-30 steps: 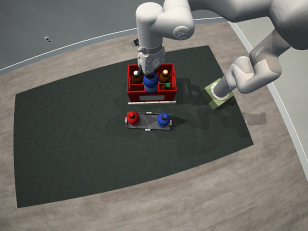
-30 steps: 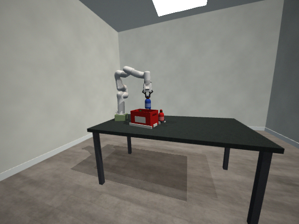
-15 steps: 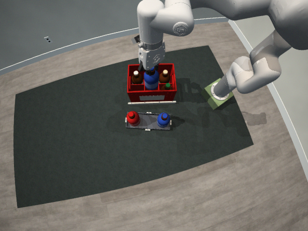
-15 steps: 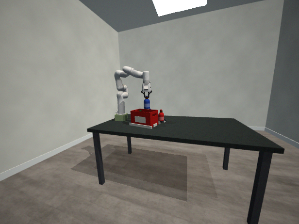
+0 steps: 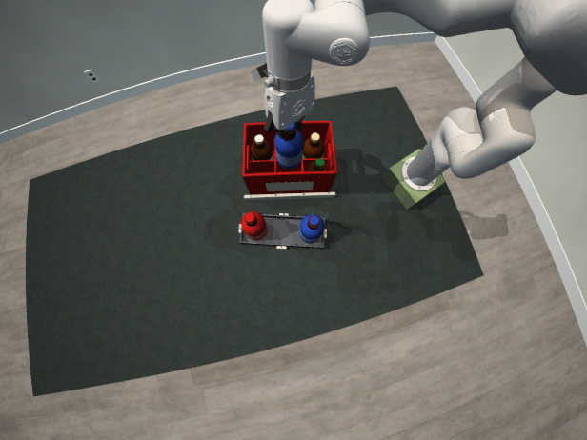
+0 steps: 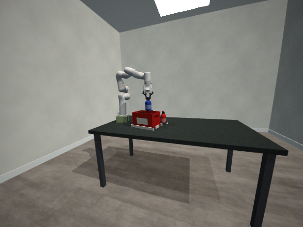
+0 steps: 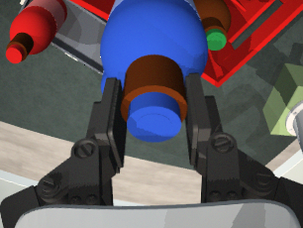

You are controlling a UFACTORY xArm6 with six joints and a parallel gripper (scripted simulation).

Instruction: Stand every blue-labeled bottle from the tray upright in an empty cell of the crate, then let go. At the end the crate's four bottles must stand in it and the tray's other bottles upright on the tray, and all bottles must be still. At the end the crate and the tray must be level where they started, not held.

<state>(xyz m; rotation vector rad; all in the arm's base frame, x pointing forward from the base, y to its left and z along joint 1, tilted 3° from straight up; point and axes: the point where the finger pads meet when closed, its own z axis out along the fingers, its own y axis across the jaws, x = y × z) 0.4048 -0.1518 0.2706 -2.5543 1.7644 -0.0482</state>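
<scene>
While you look at the top view, note that the gripper point(image 5: 287, 126) sits just above centre frame, clamped on the neck of a blue-labeled bottle point(image 5: 289, 147) that hangs upright over the red crate point(image 5: 289, 183). From the wrist view, both fingers press the brown neck below the blue cap, and the bottle's body points down toward the crate's dividers at the top of the frame. The exterior view shows the bottle's base about level with the crate's rim; you cannot tell from these pictures whether it has entered a cell.

Inside the crate you see two brown bottles with cream caps, one point(image 5: 260, 147) at the left and one point(image 5: 313, 145) at the right, plus a green-capped bottle point(image 5: 319, 165) in the near right cell.

Below the crate in the top view lies the grey tray point(image 5: 281, 234). A red-labeled bottle point(image 5: 253, 225) stands at its left end and a second blue bottle point(image 5: 312, 228) at its right end, both upright.
</scene>
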